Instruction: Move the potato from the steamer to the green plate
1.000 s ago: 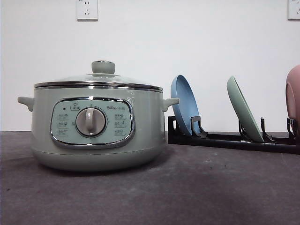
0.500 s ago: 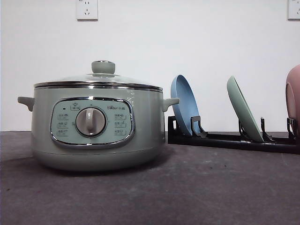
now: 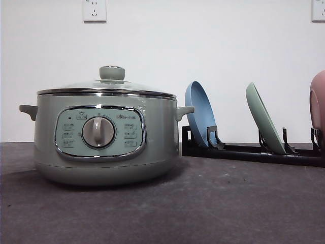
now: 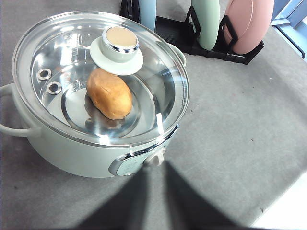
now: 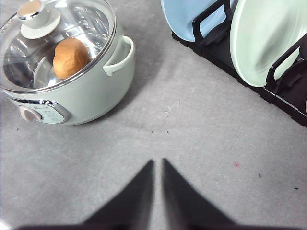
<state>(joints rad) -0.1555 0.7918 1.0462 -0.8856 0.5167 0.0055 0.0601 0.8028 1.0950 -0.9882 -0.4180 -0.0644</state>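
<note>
the steamer (image 3: 104,134) stands on the left part of the grey table (image 3: 228,203), with its dial facing the near edge and its glass lid (image 4: 100,72) resting on top, the lid's green knob (image 3: 111,72) at the middle. through the glass, the potato (image 4: 109,93) lies on the shiny floor of the pot, under and just beside the knob; it shows again from the right arm's camera (image 5: 70,57), lying inside the closed pot.

to the right of the steamer, a little farther back, a black rack (image 3: 244,151) holds three plates on edge, each leaning in its own slot. the blue plate (image 3: 199,114) is nearest the steamer, close to its right handle. the green plate (image 3: 264,118) stands in the middle slot, well apart from the steamer. the pink plate (image 3: 318,109) is at the far right, cut by the picture's edge.

the left gripper (image 4: 154,191) hangs above the table on the near side of the steamer, its dark fingers close together with a narrow gap, holding nothing. the right gripper (image 5: 157,187) hangs over bare table between the steamer and the rack, its fingers likewise nearly together with a thin slit between them, empty.

two white wall sockets (image 3: 94,10) sit high on the wall behind.
</note>
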